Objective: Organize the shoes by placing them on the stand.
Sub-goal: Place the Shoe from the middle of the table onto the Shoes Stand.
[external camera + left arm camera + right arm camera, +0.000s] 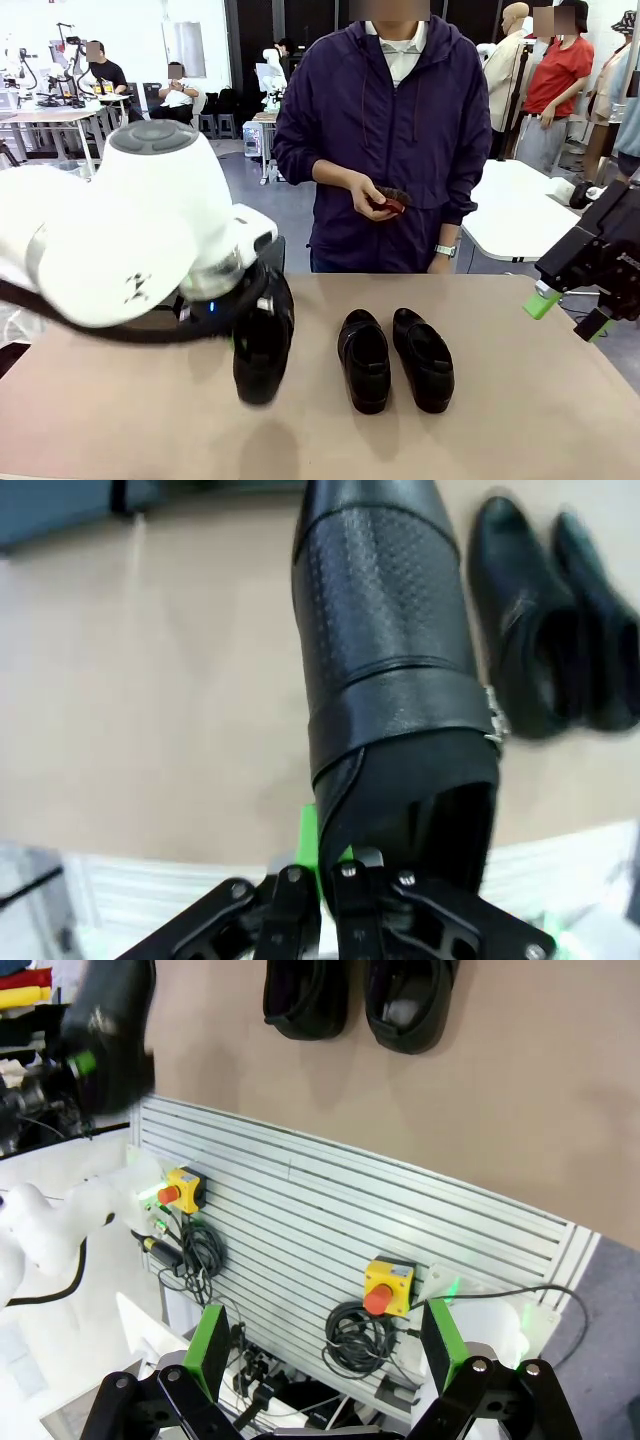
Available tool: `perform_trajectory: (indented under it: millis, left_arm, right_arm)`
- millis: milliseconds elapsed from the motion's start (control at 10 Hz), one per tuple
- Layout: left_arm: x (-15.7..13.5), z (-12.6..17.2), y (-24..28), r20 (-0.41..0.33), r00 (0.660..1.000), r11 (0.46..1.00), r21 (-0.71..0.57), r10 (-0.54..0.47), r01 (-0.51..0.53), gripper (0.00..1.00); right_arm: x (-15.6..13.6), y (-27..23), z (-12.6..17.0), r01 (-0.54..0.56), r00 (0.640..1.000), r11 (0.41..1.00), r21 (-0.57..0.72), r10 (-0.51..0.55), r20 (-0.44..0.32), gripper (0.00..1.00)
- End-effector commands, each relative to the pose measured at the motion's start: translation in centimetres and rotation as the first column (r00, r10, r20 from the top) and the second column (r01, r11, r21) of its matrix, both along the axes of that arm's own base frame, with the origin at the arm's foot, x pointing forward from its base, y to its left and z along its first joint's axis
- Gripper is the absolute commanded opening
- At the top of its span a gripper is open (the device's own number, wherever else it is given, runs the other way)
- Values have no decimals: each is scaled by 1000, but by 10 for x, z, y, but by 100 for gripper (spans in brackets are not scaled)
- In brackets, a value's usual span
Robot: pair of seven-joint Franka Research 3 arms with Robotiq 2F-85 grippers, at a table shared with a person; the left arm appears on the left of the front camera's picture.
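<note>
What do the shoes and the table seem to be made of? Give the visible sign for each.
Held shoe: probably leather or a leather-look synthetic, black with a soft sheen; a pebbled, perforated grain shows on the upper.
Pair: same black look, with pale highlights on the toes.
Table: smooth matt beige surface, perhaps laminate; no grain or glare.

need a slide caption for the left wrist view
Left gripper shut on the heel rim of a black shoe held over the table, two more shoes lying nearby
</note>
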State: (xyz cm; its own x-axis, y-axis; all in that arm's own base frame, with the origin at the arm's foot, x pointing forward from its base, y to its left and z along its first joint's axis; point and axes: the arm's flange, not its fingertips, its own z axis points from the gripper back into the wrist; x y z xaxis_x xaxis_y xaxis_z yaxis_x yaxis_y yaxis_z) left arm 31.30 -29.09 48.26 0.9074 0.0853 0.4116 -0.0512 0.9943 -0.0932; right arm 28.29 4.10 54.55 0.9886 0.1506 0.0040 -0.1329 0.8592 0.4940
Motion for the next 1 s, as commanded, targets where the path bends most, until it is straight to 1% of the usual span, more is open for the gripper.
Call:
perform_trajectory:
  millis: [0, 100, 200, 300, 400, 500, 600, 700, 900]
  left_arm:
    - [84, 5, -13, 129, 991, 998, -48, -25, 32, 0]
    - [115, 2, -8, 163, 987, 1000, -1, -8, 8, 0]
    - [140, -5, -6, 121, 986, 993, 34, -118, 115, 0]
    - [160, -12, -4, 118, 973, 980, 54, -196, 191, 0]
    - [178, -17, -2, 124, 954, 961, 81, -273, 264, 0]
    - [190, -15, -1, 162, 959, 973, 48, -231, 226, 0]
    - [187, -11, -7, 144, 984, 994, -31, -101, 106, 0]
    - [180, -32, 4, 105, 969, 974, 61, -223, 217, 0]
    - [180, -32, 4, 105, 969, 974, 61, -223, 217, 0]
  right_arm:
    - [2, -1, 5, 2, 1000, 1000, 2, -2, -8, 100]
    - [2, -1, 5, 2, 1000, 1000, 2, -2, -8, 100]
    - [2, -1, 5, 2, 1000, 1000, 2, -2, -8, 100]
    - [2, -1, 5, 2, 1000, 1000, 2, -2, -8, 100]
    - [2, -1, 5, 2, 1000, 1000, 2, -2, -8, 100]
    - [2, -1, 5, 2, 1000, 1000, 2, -2, -8, 100]
    - [2, -1, 5, 2, 1000, 1000, 2, -2, -8, 100]
    - [2, -1, 5, 2, 1000, 1000, 2, -2, -8, 100]
    - [2, -1, 5, 2, 1000, 1000, 2, -2, -8, 100]
